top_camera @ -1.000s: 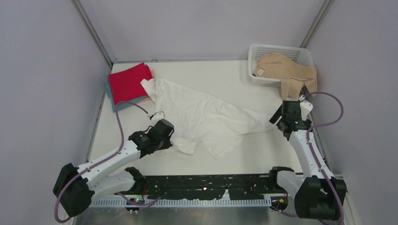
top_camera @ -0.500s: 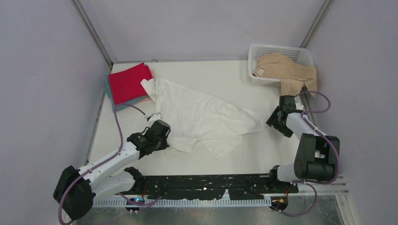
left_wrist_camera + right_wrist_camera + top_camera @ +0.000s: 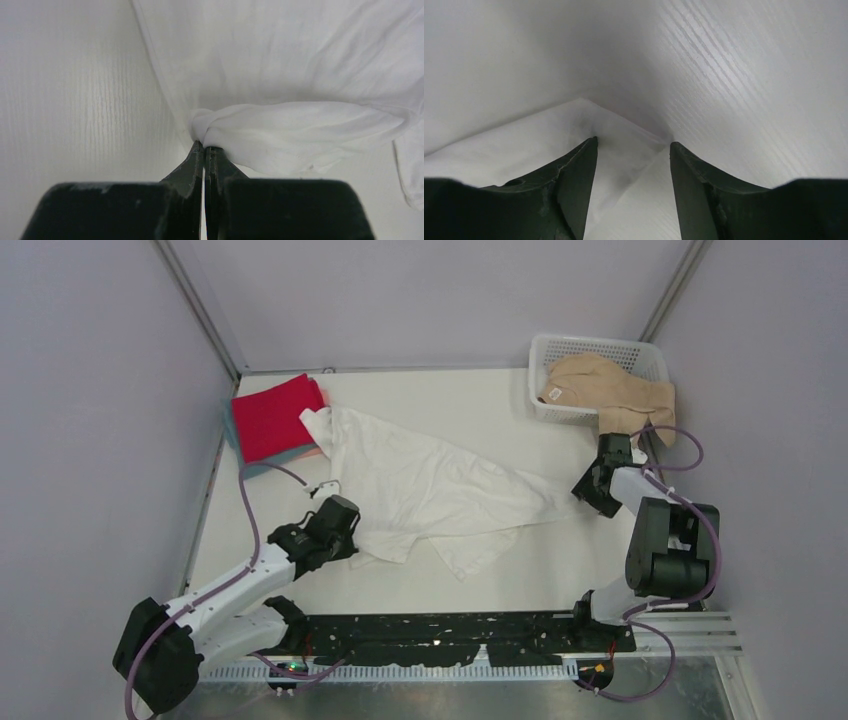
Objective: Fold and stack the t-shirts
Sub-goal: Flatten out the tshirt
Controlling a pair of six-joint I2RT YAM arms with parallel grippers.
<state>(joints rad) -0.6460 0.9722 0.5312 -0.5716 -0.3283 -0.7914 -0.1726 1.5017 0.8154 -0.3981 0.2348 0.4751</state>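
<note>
A white t-shirt [image 3: 430, 485] lies spread and crumpled across the middle of the table. My left gripper [image 3: 352, 540] is shut on a bunched near-left edge of it; the pinched fold [image 3: 240, 130] shows at the fingertips in the left wrist view. My right gripper [image 3: 588, 492] is open, low over the shirt's right corner [image 3: 609, 125], one finger on each side. A tan t-shirt [image 3: 610, 392] hangs over the white basket. A red folded square [image 3: 270, 416] tops the stack at the far left, with teal-blue [image 3: 236, 445] and pink [image 3: 312, 452] edges showing under it.
The white lattice basket [image 3: 592, 348] stands at the far right corner. Grey walls close the table on the left, back and right. Bare white tabletop [image 3: 560, 560] lies in front of the shirt, with the black rail [image 3: 450, 635] at the near edge.
The right arm has swung back and lowered its open gripper to the shirt's right corner. The left gripper has pulled its held edge slightly left and towards the near side.
</note>
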